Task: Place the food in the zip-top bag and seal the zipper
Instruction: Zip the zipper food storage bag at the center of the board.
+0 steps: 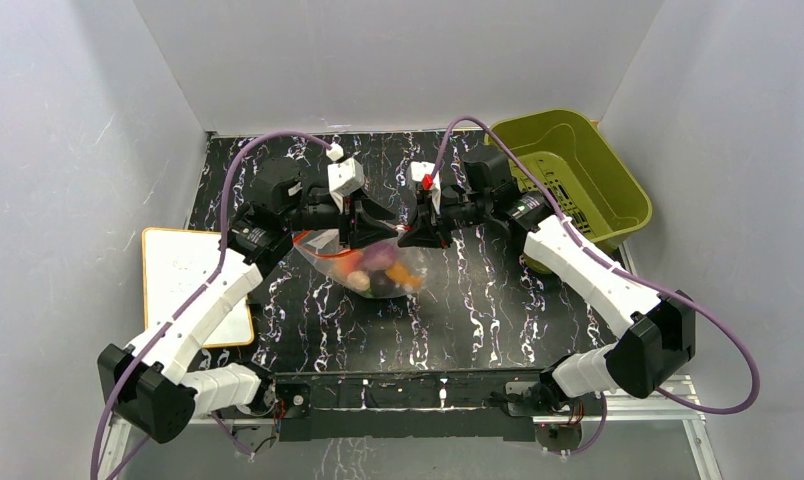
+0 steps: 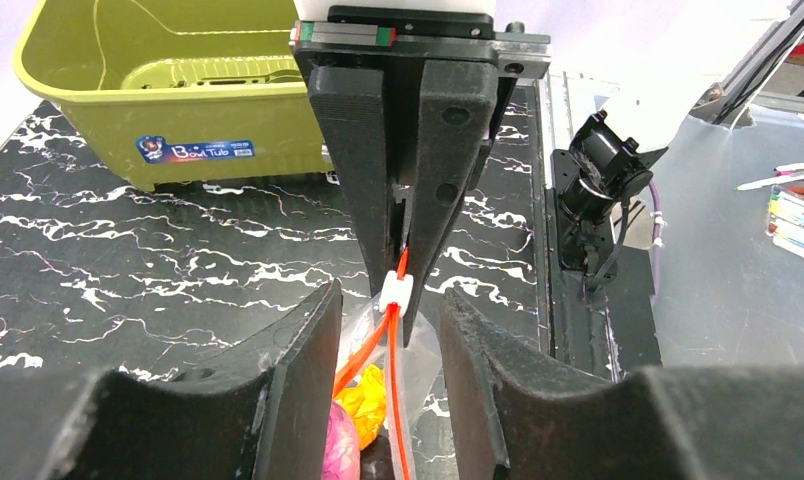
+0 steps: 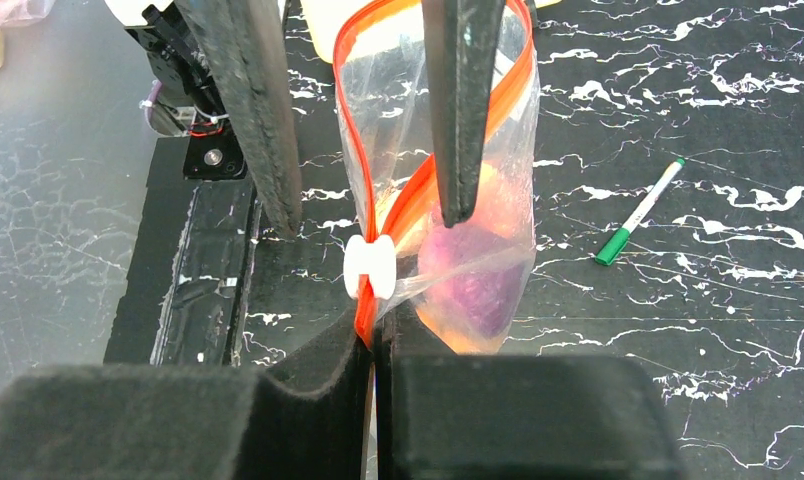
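The clear zip-top bag (image 1: 323, 250) hangs between my two grippers over the middle of the table. The food is inside it: a purple piece (image 3: 473, 270), an orange-yellow piece (image 2: 368, 400) and dark pieces (image 1: 383, 283). My right gripper (image 3: 373, 335) is shut on the end of the red-orange zipper (image 3: 350, 150), just behind the white slider (image 3: 368, 268). My left gripper (image 2: 390, 300) is open, its fingers (image 2: 308, 360) either side of the slider (image 2: 396, 292) and the zipper, apart from both. Beyond the slider the zipper strips spread apart.
The olive-green basket (image 1: 573, 180) stands at the back right. A white board (image 1: 193, 285) lies at the left edge. A white pen with a green cap (image 3: 638, 212) lies on the black marbled table (image 1: 478, 300) beyond the bag.
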`<move>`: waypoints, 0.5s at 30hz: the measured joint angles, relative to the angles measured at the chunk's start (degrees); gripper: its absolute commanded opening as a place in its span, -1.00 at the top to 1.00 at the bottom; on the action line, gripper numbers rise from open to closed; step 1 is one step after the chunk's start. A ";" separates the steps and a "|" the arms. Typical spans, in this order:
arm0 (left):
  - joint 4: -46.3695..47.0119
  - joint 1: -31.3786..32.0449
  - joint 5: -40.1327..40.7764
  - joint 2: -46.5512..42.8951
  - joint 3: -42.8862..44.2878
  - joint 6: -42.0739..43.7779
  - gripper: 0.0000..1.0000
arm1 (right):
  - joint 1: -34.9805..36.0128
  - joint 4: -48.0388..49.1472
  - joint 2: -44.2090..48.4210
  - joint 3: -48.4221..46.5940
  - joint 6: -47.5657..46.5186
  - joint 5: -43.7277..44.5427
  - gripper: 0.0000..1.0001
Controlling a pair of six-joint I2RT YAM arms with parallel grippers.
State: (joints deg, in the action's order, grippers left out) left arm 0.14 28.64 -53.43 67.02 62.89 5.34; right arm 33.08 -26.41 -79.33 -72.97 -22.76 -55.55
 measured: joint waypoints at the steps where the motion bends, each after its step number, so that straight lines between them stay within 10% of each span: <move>1: 0.13 -0.02 -0.02 0.26 0.00 0.00 0.22 | 0.07 0.00 0.00 0.00 -0.07 -0.07 1.00; 15: 1.01 0.00 -3.08 2.75 0.02 0.28 0.79 | 0.35 0.02 0.15 0.00 0.00 -0.11 1.00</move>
State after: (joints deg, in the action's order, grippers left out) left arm 1.15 28.64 -56.51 69.78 62.92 5.63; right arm 33.43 -26.39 -79.18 -72.97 -22.76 -55.66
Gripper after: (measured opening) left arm 0.177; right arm 0.007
